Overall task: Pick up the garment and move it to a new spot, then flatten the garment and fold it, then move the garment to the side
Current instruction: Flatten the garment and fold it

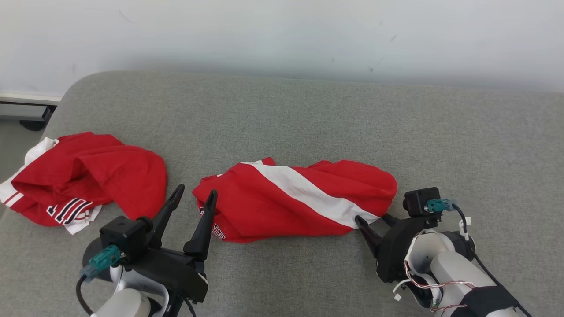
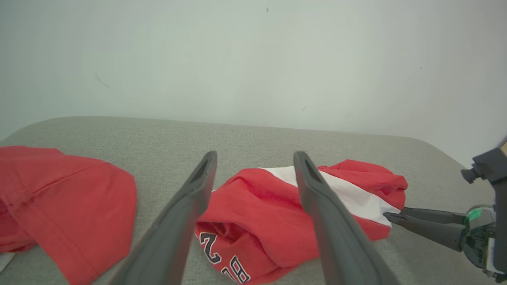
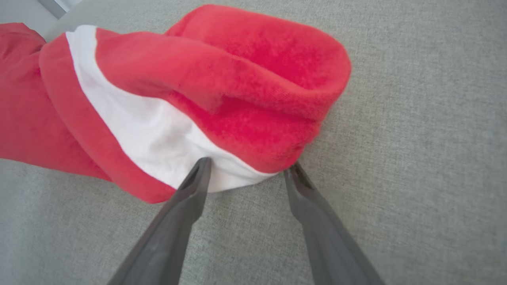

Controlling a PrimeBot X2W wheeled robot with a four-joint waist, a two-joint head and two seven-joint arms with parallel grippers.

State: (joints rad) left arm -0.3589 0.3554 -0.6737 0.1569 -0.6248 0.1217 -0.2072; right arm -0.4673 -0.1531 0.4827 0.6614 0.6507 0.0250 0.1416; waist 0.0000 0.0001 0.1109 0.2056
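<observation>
- Now, garment point(image 1: 299, 200) lies bunched mid-cushion point(image 1: 308, 114), with a second red shirt point(image 1: 88, 176) at its 9 o'clock.
- Jaws: left gripper point(image 1: 197, 190) and right gripper point(image 1: 371, 217) gape wide, holding nothing. The right tips touch the garment's 4 o'clock end.
- Risk: pinching one loose layer would lift it lopsided.
- Lettering point(image 2: 222, 257) at 8 o'clock is partly folded under and unreadable.

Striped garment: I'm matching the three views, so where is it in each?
Head view: striped garment, middle.
Left wrist view: lower middle to right.
Right wrist view: upper left and middle.
Shared landmark: its white stripe.
</observation>
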